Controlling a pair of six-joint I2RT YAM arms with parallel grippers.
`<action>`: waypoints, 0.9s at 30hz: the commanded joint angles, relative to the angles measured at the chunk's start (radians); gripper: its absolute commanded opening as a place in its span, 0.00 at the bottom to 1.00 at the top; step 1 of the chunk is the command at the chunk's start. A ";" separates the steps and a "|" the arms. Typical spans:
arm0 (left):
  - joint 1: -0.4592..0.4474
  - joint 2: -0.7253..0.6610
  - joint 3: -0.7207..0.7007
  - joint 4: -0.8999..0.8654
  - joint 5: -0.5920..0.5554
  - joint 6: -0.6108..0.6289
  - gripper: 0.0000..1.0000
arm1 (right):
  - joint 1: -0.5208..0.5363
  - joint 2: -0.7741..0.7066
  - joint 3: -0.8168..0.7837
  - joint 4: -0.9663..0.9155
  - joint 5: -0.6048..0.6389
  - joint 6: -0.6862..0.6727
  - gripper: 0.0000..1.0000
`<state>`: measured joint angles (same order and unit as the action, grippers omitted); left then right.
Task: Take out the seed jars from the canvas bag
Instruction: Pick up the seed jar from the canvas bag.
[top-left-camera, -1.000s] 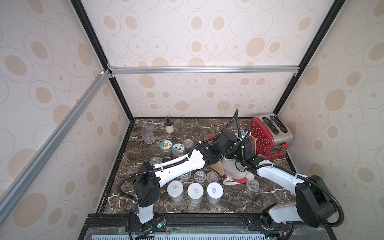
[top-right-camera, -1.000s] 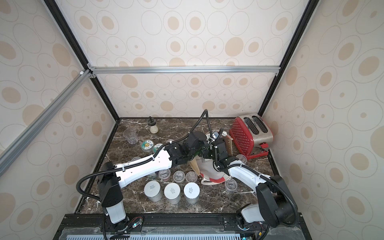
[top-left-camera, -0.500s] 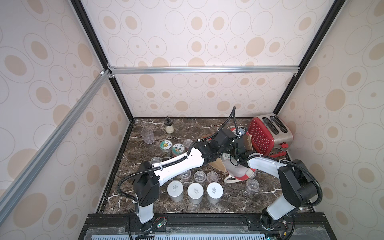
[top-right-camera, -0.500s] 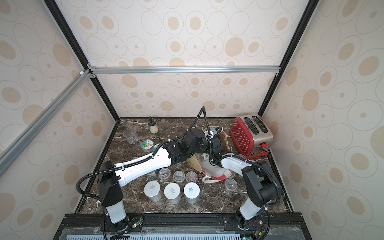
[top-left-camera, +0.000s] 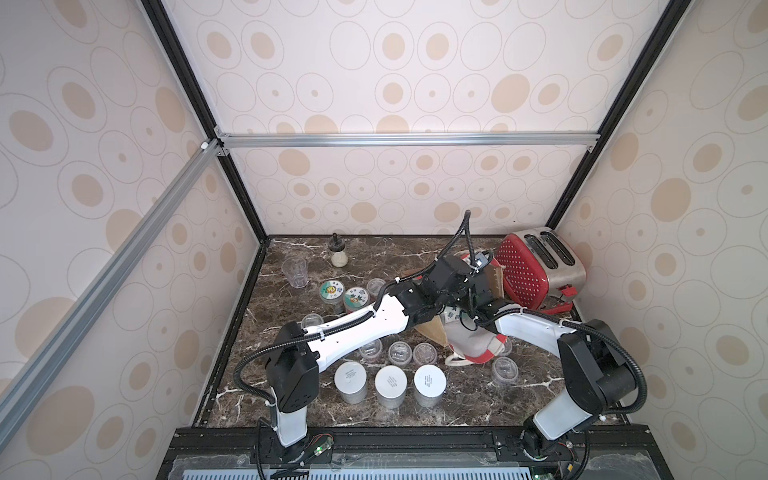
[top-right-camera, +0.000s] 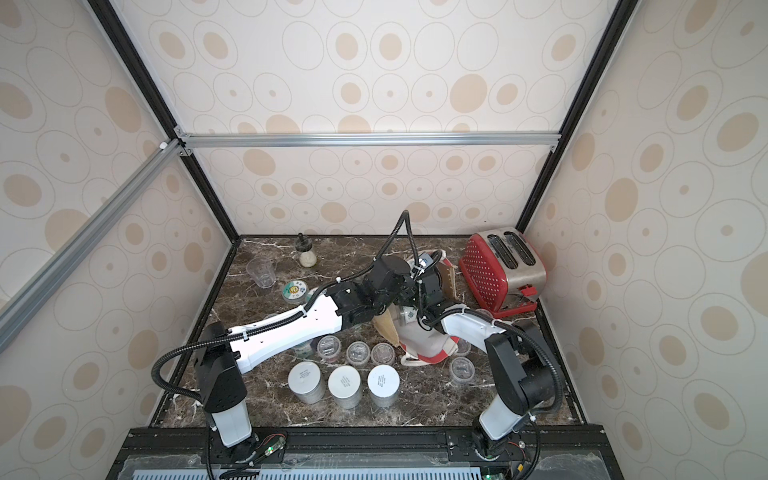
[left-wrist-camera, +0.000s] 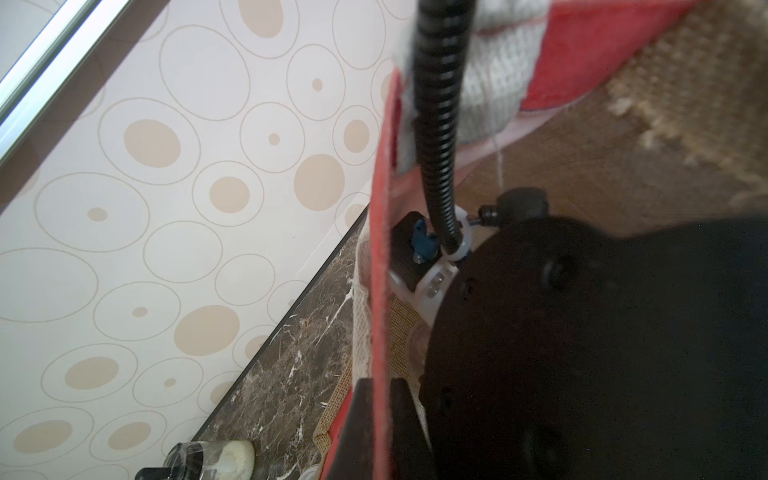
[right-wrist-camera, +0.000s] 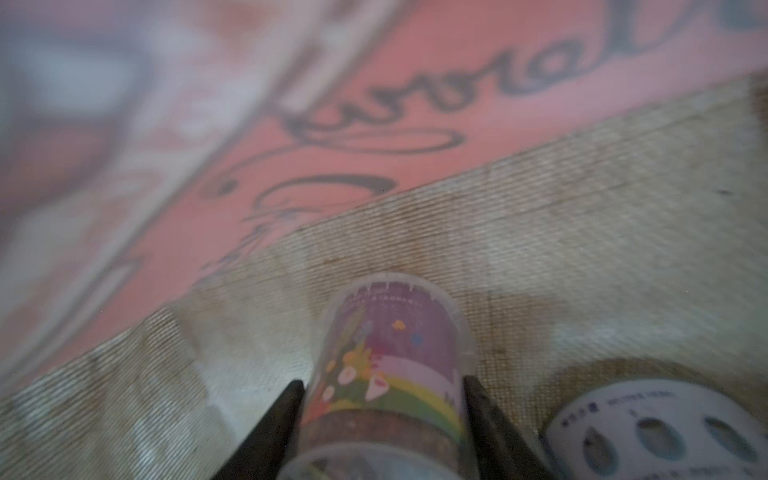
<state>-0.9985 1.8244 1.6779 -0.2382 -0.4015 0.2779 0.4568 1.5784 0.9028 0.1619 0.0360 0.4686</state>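
Seed jar (right-wrist-camera: 390, 345) sits inside canvas bag (right-wrist-camera: 540, 232), gripped between right tool (right-wrist-camera: 382, 380) fingers; left tool (left-wrist-camera: 380, 415) clamps bag's rim.

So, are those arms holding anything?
The left tool pinches the canvas bag by its red rim; right tool clasps a flower-label seed jar by its sides.

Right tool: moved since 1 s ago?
Yes. The right tool, jaws against a flower-label jar, has gone deeper into the canvas bag, toward the back wall and away from the loose clear jar in front of it.
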 joint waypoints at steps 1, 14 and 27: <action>0.006 0.035 0.100 0.022 0.065 -0.038 0.00 | 0.002 -0.109 -0.013 -0.068 -0.031 0.006 0.57; 0.143 0.235 0.403 -0.131 0.230 -0.245 0.00 | 0.000 -0.403 -0.010 -0.313 0.003 -0.028 0.56; 0.235 0.249 0.382 -0.178 0.422 -0.349 0.00 | -0.031 -0.498 0.085 -0.485 -0.040 -0.012 0.56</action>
<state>-0.7742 2.0991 2.0430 -0.4339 -0.0555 -0.0196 0.4431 1.1175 0.9421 -0.2790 0.0402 0.4477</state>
